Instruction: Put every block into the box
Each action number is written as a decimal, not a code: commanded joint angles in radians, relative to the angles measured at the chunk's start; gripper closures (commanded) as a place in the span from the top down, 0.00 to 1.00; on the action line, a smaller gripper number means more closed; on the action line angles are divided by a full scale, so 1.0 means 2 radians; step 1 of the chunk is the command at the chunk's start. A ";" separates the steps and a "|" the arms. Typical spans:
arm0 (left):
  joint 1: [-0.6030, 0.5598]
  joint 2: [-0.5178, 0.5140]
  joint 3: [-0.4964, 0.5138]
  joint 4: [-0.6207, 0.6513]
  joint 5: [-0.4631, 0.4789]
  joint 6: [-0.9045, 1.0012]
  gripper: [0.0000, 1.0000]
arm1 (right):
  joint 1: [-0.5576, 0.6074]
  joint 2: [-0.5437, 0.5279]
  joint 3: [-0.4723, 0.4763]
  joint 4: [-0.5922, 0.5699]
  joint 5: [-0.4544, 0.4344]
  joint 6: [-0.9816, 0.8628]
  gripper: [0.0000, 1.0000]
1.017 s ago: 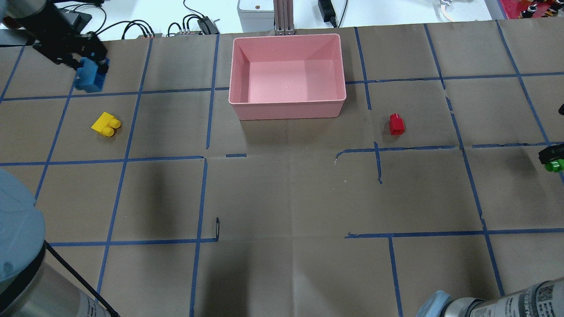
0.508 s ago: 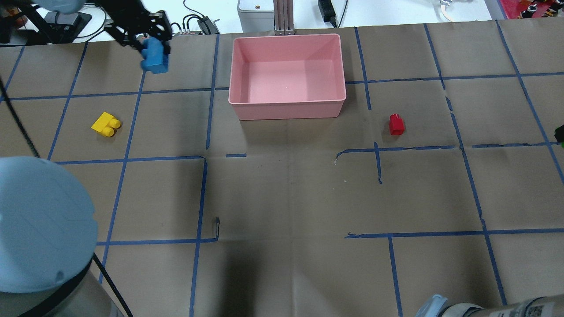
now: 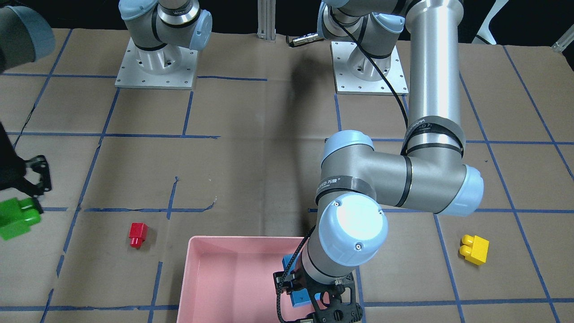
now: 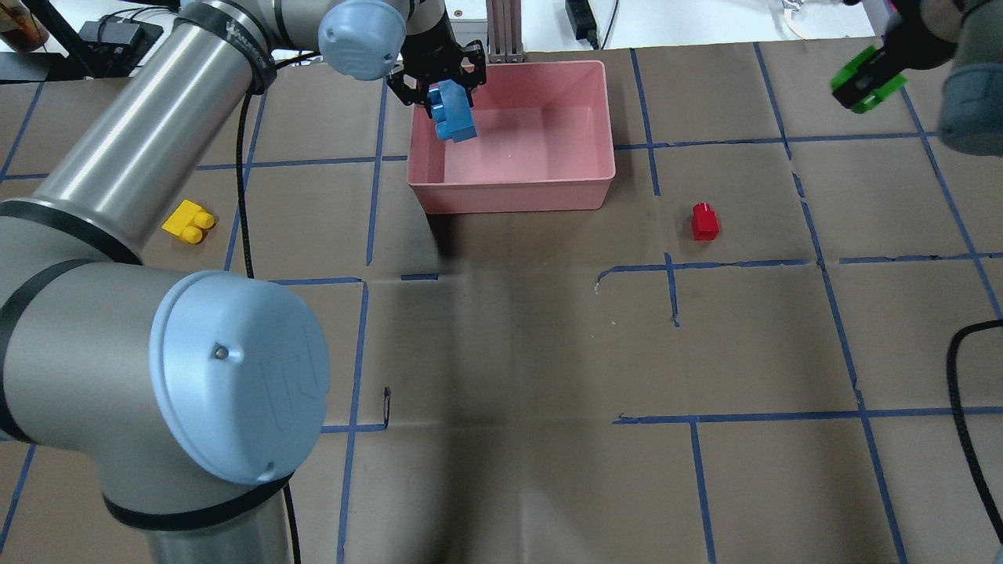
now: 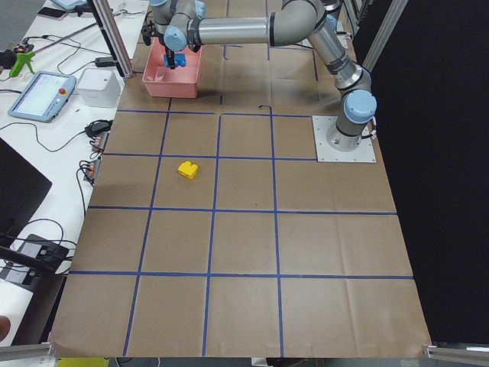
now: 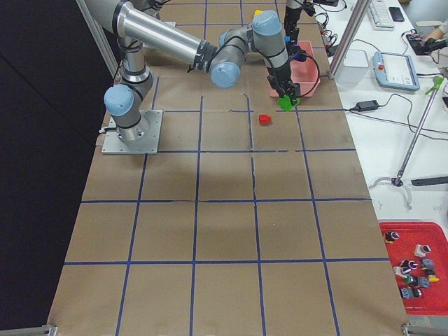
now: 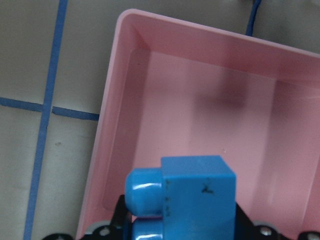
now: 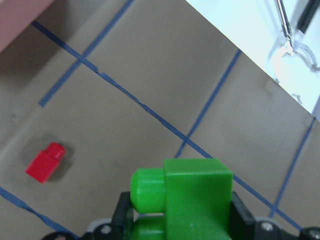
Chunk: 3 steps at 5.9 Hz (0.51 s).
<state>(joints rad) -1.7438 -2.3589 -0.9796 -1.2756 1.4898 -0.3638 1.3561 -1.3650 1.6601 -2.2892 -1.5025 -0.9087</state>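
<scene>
My left gripper (image 4: 445, 95) is shut on the blue brick (image 4: 453, 116) and holds it above the left part of the pale pink box (image 4: 509, 193). The left wrist view shows the blue brick (image 7: 196, 197) over the box's floor (image 7: 210, 110). My right gripper (image 4: 871, 77) is shut on the green brick (image 4: 863, 81), raised at the far right, away from the box; the brick also shows in the right wrist view (image 8: 192, 200). The red brick (image 4: 704, 222) lies on the table right of the box. The yellow brick (image 4: 189, 222) lies at the left.
The table is brown paper with a grid of blue tape. My left arm (image 4: 141, 258) reaches across the left half of the overhead view. Cables and boxes lie beyond the far edge (image 4: 345, 43). A red tray of parts (image 6: 413, 262) sits off the table.
My left gripper has carried the blue brick rightward from the far left corner to over the box. My right gripper has moved with the green brick from the right edge toward the far right.
</scene>
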 commanded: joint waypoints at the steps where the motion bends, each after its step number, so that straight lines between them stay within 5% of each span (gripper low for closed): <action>1: -0.002 -0.012 0.001 0.017 0.033 -0.001 0.99 | 0.088 0.044 -0.003 -0.013 0.074 0.074 0.01; 3: 0.001 0.035 0.005 -0.011 0.051 -0.001 0.99 | 0.124 0.045 -0.015 -0.015 0.074 0.174 0.01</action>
<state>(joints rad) -1.7466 -2.3415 -0.9716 -1.2672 1.5802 -0.3651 1.5698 -1.2775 1.6463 -2.3194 -1.3602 -0.6538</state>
